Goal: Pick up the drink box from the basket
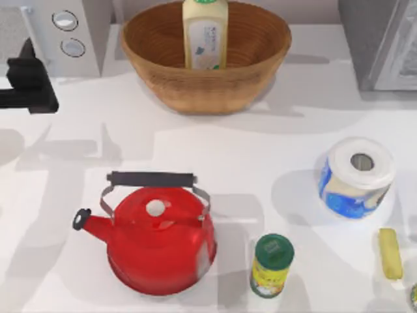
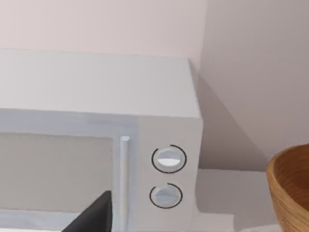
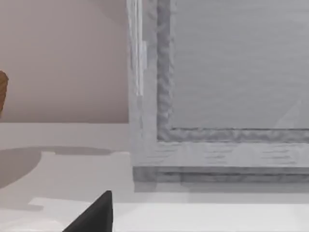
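Drink box point(image 1: 206, 34) stands upright inside the basket point(image 1: 195, 88) at the counter's far edge, about mid-width, leaning on the back wall, long axis vertical, green top poking above the rim. Left gripper point(image 1: 27, 81) sits at the counter's far left edge, in front of the microwave point(image 1: 68, 32), so the box lies off toward the right from it, past the basket's near wall; fingers state cannot tell, just a dark tip in the left wrist view point(image 2: 94, 215). Left arm looks the nearer one, judging by the top view. Right wrist view faces a grey framed appliance point(image 3: 217, 96) at the far right corner, dark finger tip point(image 3: 94, 212) low in frame, open or closed cannot tell. Basket rim is the main obstacle, a top-down or high side approach probably needed. Red kettle point(image 1: 156, 238), green-lidded jar point(image 1: 272, 264), paper roll point(image 1: 357, 176) and yellow bar point(image 1: 389, 253) sit along the near half, well apart from the basket, not in the way
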Action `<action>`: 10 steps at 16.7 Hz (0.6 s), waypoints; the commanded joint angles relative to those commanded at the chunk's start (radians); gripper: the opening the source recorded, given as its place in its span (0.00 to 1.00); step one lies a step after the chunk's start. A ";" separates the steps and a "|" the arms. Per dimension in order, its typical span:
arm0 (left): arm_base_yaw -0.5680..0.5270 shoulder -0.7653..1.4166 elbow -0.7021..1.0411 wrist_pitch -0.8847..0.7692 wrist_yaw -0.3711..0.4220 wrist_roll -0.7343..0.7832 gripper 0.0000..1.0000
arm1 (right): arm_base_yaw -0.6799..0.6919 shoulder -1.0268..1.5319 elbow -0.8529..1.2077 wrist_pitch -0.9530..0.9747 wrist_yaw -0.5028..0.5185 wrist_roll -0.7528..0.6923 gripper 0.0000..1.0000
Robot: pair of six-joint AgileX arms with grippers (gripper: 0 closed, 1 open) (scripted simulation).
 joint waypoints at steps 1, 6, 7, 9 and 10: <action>-0.033 0.104 0.067 0.030 -0.029 -0.005 1.00 | 0.000 0.000 0.000 0.000 0.000 0.000 1.00; -0.191 0.621 0.391 0.178 -0.172 -0.031 1.00 | 0.000 0.000 0.000 0.000 0.000 0.000 1.00; -0.220 0.717 0.449 0.204 -0.198 -0.036 1.00 | 0.000 0.000 0.000 0.000 0.000 0.000 1.00; -0.274 0.895 0.556 0.252 -0.247 -0.046 1.00 | 0.000 0.000 0.000 0.000 0.000 0.000 1.00; -0.297 0.976 0.603 0.272 -0.268 -0.051 1.00 | 0.000 0.000 0.000 0.000 0.000 0.000 1.00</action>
